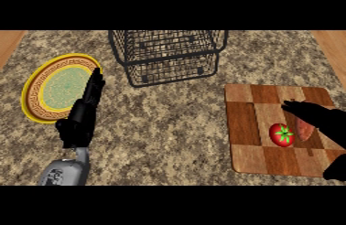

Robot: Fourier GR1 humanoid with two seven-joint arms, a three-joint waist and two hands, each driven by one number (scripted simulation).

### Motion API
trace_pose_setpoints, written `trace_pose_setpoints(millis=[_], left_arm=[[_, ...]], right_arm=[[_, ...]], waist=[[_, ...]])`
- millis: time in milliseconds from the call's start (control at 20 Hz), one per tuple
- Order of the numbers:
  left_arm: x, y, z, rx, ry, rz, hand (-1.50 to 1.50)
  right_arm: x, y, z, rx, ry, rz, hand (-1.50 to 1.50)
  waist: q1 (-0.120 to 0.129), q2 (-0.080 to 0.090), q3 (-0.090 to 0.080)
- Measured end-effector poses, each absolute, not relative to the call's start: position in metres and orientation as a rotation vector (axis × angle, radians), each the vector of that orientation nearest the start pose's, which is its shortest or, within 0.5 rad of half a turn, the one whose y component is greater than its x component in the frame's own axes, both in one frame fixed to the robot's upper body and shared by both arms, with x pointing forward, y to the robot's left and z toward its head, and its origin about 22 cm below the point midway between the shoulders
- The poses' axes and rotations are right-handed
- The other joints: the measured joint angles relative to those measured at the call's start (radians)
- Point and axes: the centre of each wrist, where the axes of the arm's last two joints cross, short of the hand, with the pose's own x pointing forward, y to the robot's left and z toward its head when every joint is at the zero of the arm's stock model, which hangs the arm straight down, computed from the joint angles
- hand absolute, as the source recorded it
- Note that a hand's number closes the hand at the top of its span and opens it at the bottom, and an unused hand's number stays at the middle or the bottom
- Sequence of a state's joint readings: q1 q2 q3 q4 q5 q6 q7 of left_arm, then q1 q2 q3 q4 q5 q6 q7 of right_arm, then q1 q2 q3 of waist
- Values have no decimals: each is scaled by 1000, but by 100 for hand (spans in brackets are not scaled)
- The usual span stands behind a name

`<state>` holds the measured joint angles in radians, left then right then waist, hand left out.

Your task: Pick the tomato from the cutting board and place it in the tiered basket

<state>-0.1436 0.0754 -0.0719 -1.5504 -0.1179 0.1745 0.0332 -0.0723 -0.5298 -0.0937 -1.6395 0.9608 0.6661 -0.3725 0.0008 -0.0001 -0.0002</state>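
We see the red tomato [282,134] sitting on the wooden cutting board [253,123], near the board's middle and a little toward its right side. Right beside the tomato lies a small reddish-brown thing [305,129] that we cannot name. Our right hand [323,119] comes in from the right edge and hovers over the board, its fingers straight and spread, holding nothing. The fingertips point toward the top left, just above the tomato. The black wire tiered basket [169,55] stands at the far edge of the counter [175,132], close to the board's far left corner. Between the board and the basket there is bare counter. Our left hand [84,110] rests with straight fingers over the right rim of the yellow plate [51,89], holding nothing
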Motion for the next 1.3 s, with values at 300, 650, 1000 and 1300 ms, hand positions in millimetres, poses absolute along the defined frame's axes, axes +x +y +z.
trace_pose_setpoints(millis=[300,650,1000,1300], left_arm=[[275,204,26,193,-1659,-108,0],[265,200,29,194,-1668,-100,0],[270,199,29,196,-1666,-106,0],[268,205,25,195,-1671,-106,0]], right_arm=[[262,-341,84,-518,-1163,1530,-150],[266,-344,70,-497,-1159,1529,-150],[268,-336,57,-476,-1158,1507,-150],[267,-332,41,-462,-1192,1465,150]], waist=[[-1,0,0],[0,0,0],[-1,0,0],[-1,0,0]])
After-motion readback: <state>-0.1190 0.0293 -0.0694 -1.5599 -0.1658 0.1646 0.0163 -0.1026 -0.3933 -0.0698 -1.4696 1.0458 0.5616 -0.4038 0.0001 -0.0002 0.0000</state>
